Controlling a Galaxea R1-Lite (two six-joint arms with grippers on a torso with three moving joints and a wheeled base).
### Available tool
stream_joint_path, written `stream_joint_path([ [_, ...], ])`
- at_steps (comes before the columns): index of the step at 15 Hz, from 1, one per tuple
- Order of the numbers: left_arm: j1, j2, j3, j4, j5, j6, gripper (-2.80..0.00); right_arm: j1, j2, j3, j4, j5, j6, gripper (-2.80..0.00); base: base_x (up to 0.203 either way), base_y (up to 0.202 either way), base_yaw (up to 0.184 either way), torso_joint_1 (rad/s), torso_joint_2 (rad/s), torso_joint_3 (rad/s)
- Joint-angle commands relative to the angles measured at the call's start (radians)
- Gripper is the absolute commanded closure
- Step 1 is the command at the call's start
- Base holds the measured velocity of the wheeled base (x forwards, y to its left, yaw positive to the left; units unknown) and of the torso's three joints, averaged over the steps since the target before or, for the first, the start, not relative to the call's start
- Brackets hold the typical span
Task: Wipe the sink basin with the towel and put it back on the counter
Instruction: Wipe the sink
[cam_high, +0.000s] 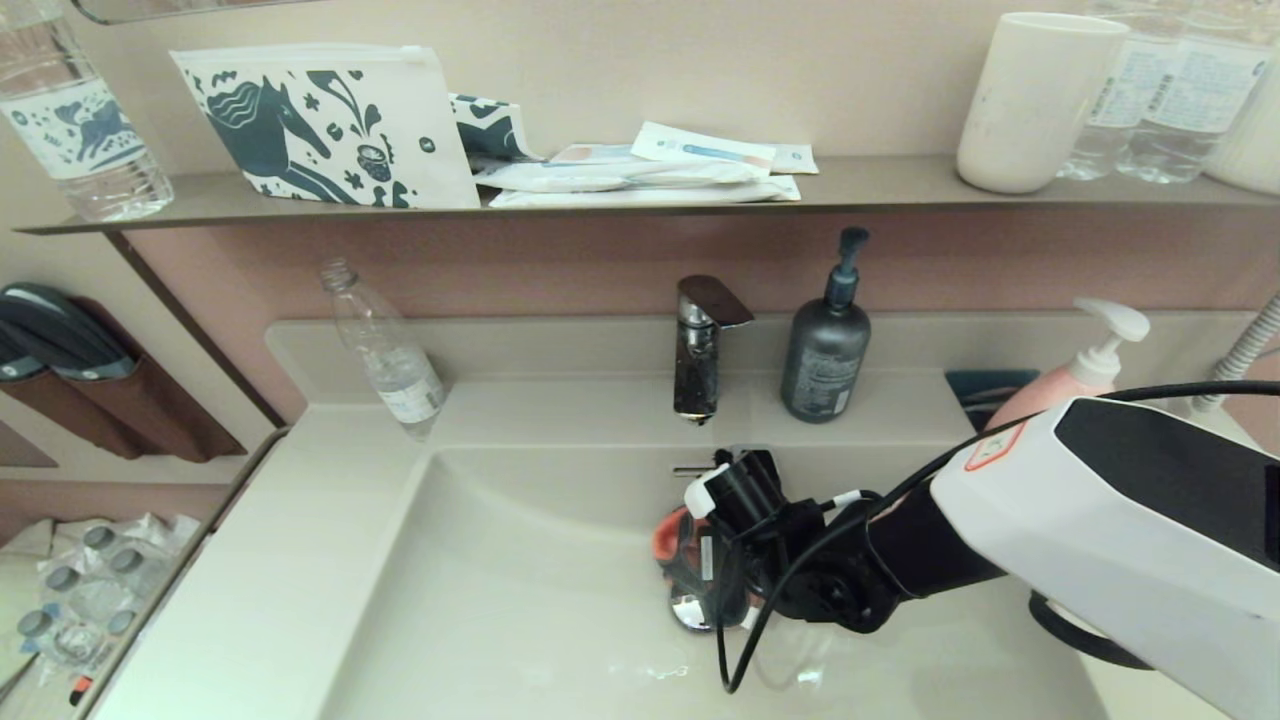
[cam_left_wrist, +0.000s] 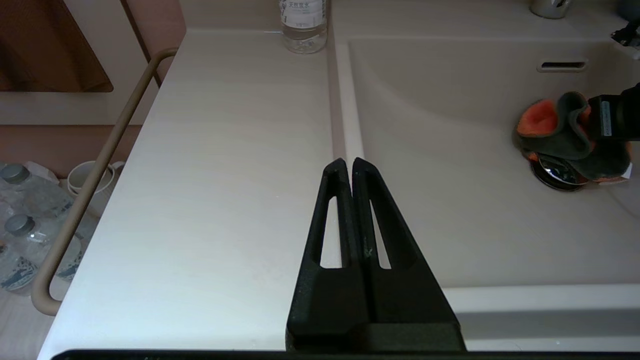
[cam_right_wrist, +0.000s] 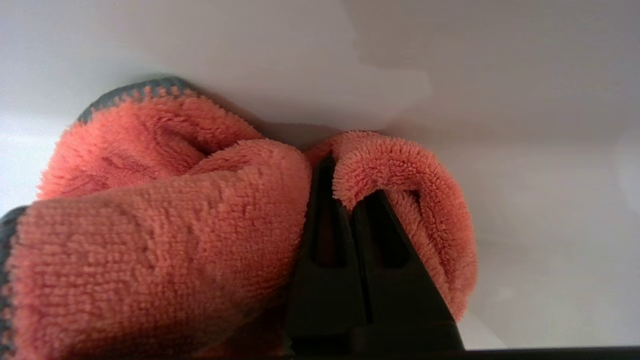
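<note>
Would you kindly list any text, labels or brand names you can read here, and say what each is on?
"天然雪水" or similar Chinese characters, not fully legible: clear water bottle on the counter.
Grey pump bottle: label print too small to read.
Shelf bottles and sachets: print blurred.
Right arm's red-edged sticker: unreadable.

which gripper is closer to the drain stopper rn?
Right. The right gripper, shut on the towel, is in the sink basin just beside the drain stopper. The left gripper is shut, parked above the counter beside the basin.
</note>
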Motion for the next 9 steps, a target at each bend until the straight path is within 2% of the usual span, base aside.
stream_joint_path([
  [1,0.0,0.001,0.0,0.0,0.0,0.0,0.0,-0.022,-0.018,0.06,-0.008,-0.002,0.003,0.0,0.0,0.0,0.0,0.0,0.0,0.0],
  [4,0.0,0.0,0.0,0.0,0.0,0.0,0.0,-0.056,-0.036,0.142,-0.073,-0.002,0.001,0.0,0.0,0.0,0.0,0.0,0.0,0.0],
  [9,0.0,0.001,0.0,0.0,0.0,0.0,0.0,-0.123,-0.119,0.248,-0.083,-0.002,-0.004,0.0,0.0,0.0,0.0,0.0,0.0,0.0],
])
